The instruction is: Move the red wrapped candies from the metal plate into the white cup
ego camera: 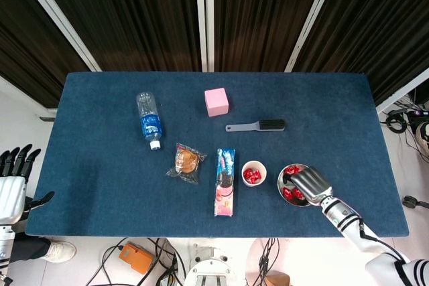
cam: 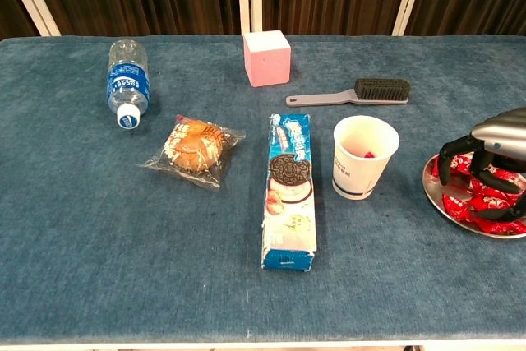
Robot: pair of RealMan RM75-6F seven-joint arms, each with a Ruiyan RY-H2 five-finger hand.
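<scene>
Red wrapped candies (cam: 465,204) are piled on the metal plate (cam: 483,233) at the table's right front; in the head view the candies (ego camera: 292,169) show at the far rim of the plate (ego camera: 282,191). My right hand (cam: 486,163) is lowered onto the pile, its fingers arched down and spread, their tips touching candies; no candy is lifted. From above, the right hand (ego camera: 309,182) covers the right part of the plate. The white cup (cam: 364,158) stands upright left of the plate with red candies (ego camera: 251,176) inside. My left hand (ego camera: 11,180) hangs off the table's left edge, holding nothing, fingers apart.
A cookie box (cam: 289,191) lies left of the cup, a bagged pastry (cam: 194,146) beyond it. A brush (cam: 355,93) and a pink cube (cam: 266,57) lie behind the cup, a water bottle (cam: 126,80) at the far left.
</scene>
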